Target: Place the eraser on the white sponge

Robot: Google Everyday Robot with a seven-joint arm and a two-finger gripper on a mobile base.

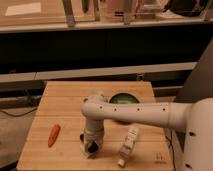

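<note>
My gripper (pixel 91 145) points straight down at the front middle of the wooden table (pixel 70 97), right at the surface. A small dark object, possibly the eraser (pixel 93 147), shows at its tip. A pale patch that may be the white sponge (pixel 86 149) lies just beneath and beside the gripper; I cannot tell it from the gripper's own parts. The white arm (pixel 135 114) reaches in from the right.
An orange carrot (pixel 53 135) lies at the front left. A white bottle (pixel 128 145) lies on its side right of the gripper. A green bowl (pixel 123 99) sits behind the arm. The table's front edge is close below the gripper.
</note>
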